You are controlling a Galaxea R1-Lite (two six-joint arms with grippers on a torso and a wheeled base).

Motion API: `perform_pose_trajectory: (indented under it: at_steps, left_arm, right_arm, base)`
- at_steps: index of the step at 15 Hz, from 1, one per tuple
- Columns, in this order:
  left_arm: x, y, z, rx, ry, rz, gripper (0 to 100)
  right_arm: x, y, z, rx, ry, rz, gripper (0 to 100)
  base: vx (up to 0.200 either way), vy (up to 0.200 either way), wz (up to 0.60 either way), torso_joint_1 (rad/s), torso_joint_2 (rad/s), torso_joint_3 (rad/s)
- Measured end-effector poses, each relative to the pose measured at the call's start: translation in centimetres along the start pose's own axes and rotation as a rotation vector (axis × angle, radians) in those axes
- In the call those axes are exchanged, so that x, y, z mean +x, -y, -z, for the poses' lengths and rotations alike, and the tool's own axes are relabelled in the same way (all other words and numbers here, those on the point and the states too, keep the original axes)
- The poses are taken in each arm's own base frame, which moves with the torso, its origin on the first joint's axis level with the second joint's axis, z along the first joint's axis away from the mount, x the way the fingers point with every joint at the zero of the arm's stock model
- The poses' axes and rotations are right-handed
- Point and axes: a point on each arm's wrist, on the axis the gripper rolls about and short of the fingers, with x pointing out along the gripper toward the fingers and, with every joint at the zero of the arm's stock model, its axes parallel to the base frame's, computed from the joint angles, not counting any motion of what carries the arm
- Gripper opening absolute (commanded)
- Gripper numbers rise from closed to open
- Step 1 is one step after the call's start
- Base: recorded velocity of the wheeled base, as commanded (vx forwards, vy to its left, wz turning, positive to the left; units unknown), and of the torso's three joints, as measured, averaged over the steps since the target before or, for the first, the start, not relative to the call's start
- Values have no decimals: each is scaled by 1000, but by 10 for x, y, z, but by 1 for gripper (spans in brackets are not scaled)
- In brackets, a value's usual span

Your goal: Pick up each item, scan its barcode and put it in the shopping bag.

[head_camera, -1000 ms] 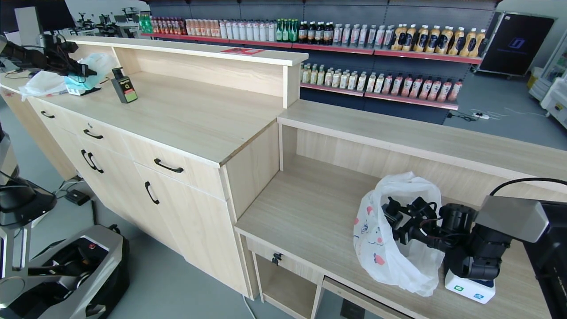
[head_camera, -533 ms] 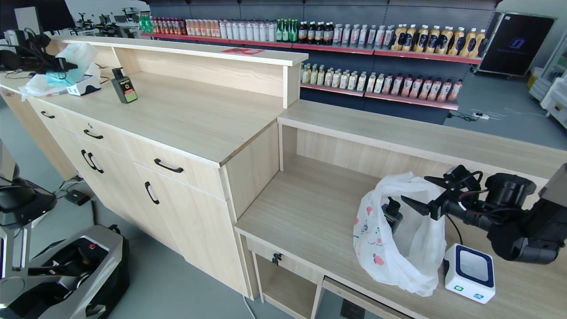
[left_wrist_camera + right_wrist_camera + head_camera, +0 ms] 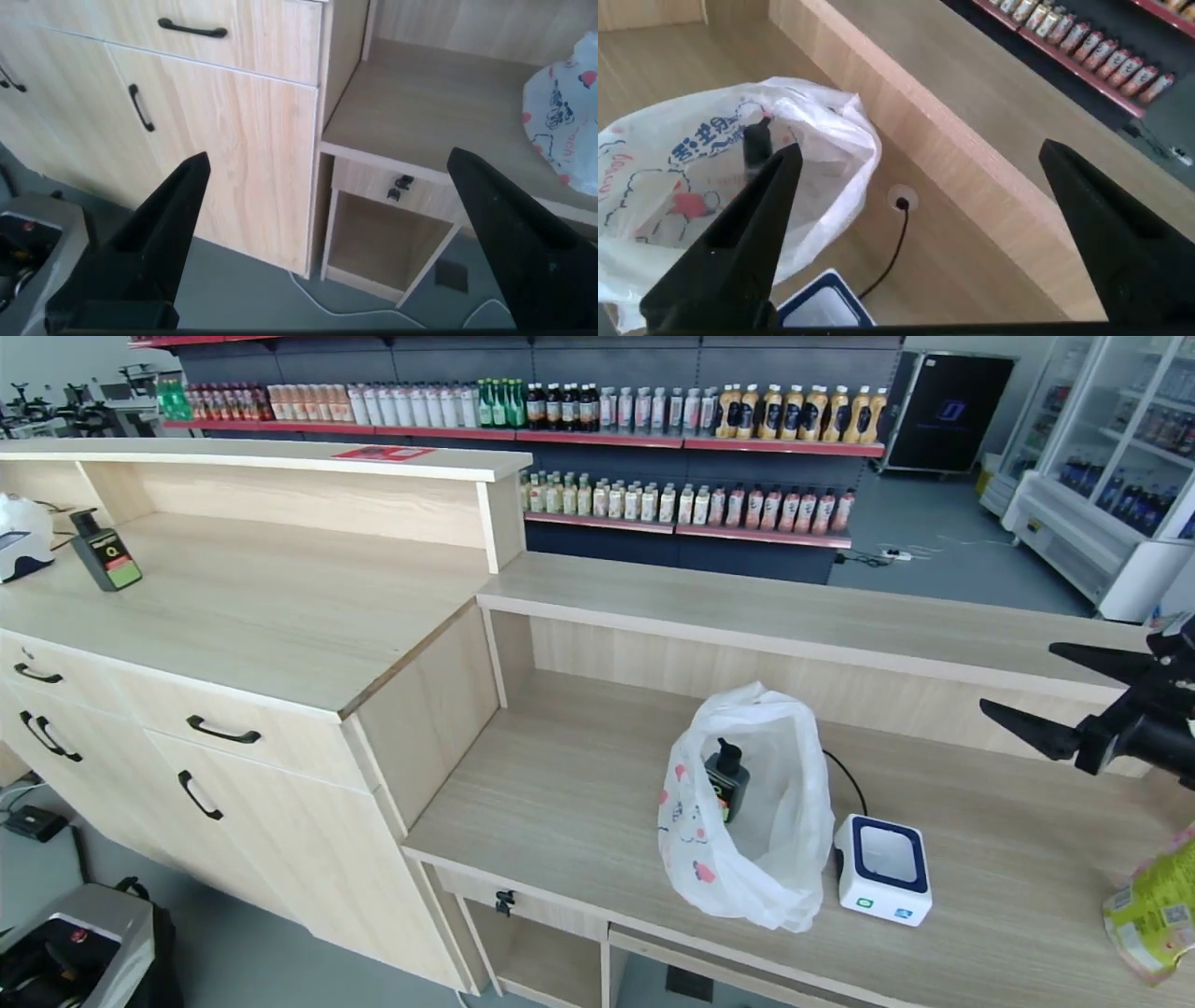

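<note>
— Starting with the largest, what is seen across the left half of the frame?

— A raised wooden counter [image 3: 280,607] is seen there, and a lower desk [image 3: 579,775] is set beside it, toward the lower right.

— Where is the shopping bag [image 3: 747,840] placed?

— It is stood open at the middle of the desk, and a dark pump bottle [image 3: 726,782] is seen standing inside it.

— And the arms?

— The right gripper [image 3: 1018,676] is seen at the right edge, above the desk and well apart from the bag. Its jaws are spread wide and nothing is gripped. The left gripper [image 3: 329,157] is hung over the floor before the cabinet doors [image 3: 224,140], likewise spread wide and empty.

— What smaller things are noted?

— A white scanner [image 3: 884,868] is set just right of the bag. A green packet [image 3: 1153,919] is cut off by the lower right corner. A second pump bottle [image 3: 105,553] is stood at the far left, on the raised counter.
</note>
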Motion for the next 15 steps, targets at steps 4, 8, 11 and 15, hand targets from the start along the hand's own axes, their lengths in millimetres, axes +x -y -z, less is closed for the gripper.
perform_pose_trajectory:
  at_steps: [4,8,11,15]
  left_arm:
    - [0,0,0,0,0,1,100]
    - [0,0,0,0,0,1,100]
    - [0,0,0,0,0,1,100]
    - [0,0,0,0,0,1,100]
  right_arm:
    - [-27,22,-35,181,-314,251,100]
    - [-14,59,-74,326,-419,448,100]
    - [7,70,-51,370,-479,440,100]
    - [13,68,-10,435,-588,420,100]
  base:
    - [0,0,-600,4,2,5]
    - [0,0,0,0,0,0]
    - [0,0,0,0,0,0]
    - [0,0,0,55,-119,-68]
